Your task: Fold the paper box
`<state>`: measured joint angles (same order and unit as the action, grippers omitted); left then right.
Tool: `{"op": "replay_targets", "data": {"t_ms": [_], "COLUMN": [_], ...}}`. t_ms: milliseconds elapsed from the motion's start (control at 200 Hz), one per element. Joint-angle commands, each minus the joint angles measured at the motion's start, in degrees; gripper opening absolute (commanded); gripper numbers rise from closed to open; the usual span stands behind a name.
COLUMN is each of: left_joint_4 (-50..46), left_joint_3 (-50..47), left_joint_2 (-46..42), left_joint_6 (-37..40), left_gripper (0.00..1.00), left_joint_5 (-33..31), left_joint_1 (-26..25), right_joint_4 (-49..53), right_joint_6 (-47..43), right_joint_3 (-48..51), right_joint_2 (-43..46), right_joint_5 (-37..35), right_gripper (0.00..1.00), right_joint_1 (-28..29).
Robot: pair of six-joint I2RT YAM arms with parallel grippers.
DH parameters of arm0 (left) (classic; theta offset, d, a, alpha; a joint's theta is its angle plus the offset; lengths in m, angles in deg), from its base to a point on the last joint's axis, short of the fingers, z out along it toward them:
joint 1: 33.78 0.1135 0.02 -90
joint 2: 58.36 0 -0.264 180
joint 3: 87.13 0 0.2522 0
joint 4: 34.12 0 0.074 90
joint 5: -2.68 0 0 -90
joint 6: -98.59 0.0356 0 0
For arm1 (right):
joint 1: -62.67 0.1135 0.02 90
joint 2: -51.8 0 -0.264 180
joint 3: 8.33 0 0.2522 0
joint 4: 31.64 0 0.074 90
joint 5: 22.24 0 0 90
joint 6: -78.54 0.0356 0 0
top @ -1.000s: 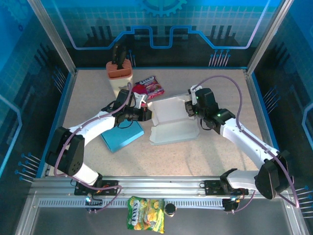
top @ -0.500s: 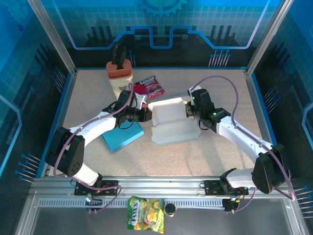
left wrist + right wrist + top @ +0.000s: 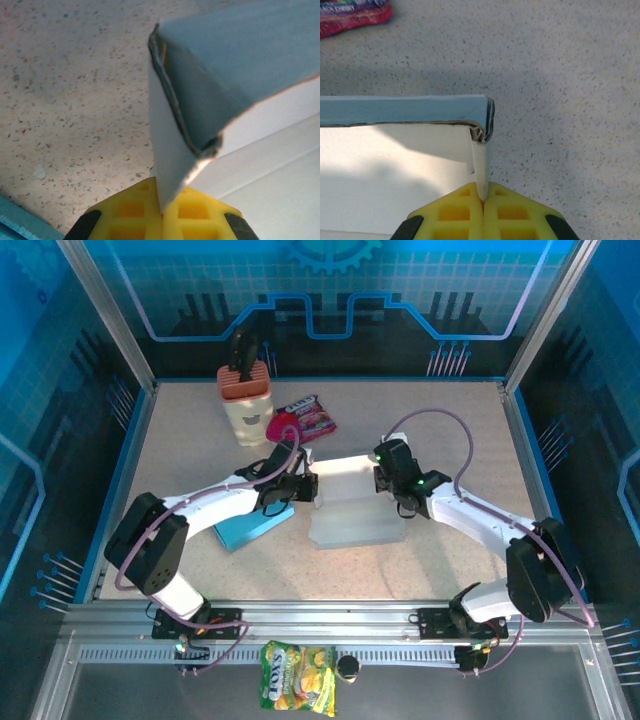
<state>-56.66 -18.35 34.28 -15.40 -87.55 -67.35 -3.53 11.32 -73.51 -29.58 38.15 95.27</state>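
Two grips, both fully closed: the left end effector pinches the left side wall of the paper box, and the right end effector nips the right wall just under its corner, card squeezed between the yellow pads. Holding both walls upright looks like the aim, so the back wall stands square between them. The box sits mid-desk, its front panel flat toward the arms and a blue book just beside it.

You have the paper box at the middle of the table — white inside, pale blue outside — partly folded, far wall and corners raised.
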Motion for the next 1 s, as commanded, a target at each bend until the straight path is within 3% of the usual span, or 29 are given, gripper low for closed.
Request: {"op": "replay_targets", "data": {"t_ms": [0,295,995], "left_joint_4": [0.2,0.9,-1.2], "left_joint_3": [-0.1,-0.7,0.7], "left_joint_2": [1.8,3.6,3.8], "left_joint_6": [-4.4,-4.2,-3.3], "left_gripper": [0.00,0.00,0.00], "left_joint_5": [-8.3,-12.0,-13.9], "left_joint_1": [-0.9,-3.1,-3.8], "right_joint_4": [-0.5,-8.5,-10.2], "right_joint_6": [3.4,0.7,0.8], "right_joint_3": [0.7,5.9,7.8], "right_joint_2": [-2.5,-4.6,-7.7], "right_joint_5": [-0.7,10.4,15.0], "right_gripper": [0.00,0.00,0.15], "right_joint_1": [0.9,-2.3,-4.7]}}
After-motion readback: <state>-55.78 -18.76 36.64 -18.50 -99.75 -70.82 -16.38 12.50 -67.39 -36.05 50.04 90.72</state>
